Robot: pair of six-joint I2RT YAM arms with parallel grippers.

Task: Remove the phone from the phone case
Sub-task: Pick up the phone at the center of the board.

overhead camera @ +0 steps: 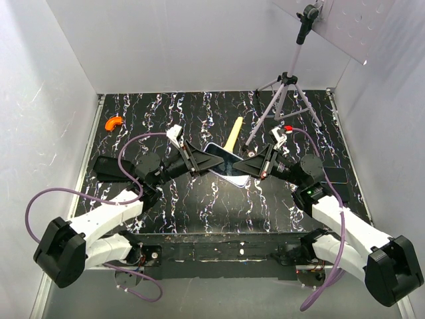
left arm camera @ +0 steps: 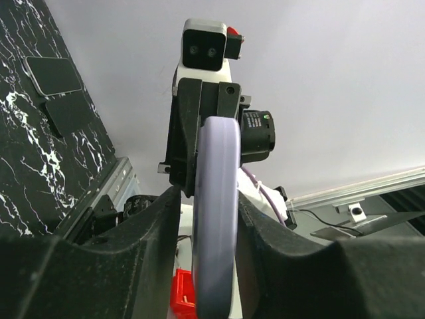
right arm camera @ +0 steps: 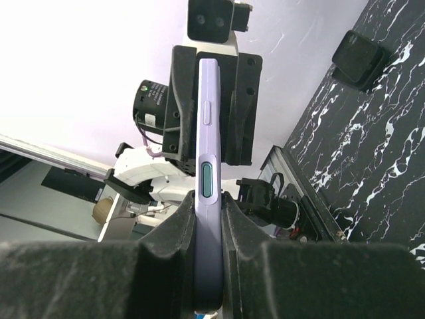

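The phone [overhead camera: 226,166], with a glossy black screen and a lavender case, hangs above the middle of the table between both arms. My right gripper [overhead camera: 252,167] is shut on its right end; in the right wrist view both pads press the lavender edge [right arm camera: 208,199]. My left gripper [overhead camera: 201,163] straddles the left end. In the left wrist view the phone's rounded edge [left arm camera: 216,199] touches the right finger [left arm camera: 265,232], while a thin gap shows beside the left finger [left arm camera: 153,239]. A thin black object lies flat beside the right arm.
A grey tripod [overhead camera: 285,100] stands at the back right, and a cream-yellow stick [overhead camera: 232,135] lies just behind the phone. An orange piece [overhead camera: 114,123] sits at the back left. A black flat pad [overhead camera: 109,168] lies beside the left arm. White walls enclose the table.
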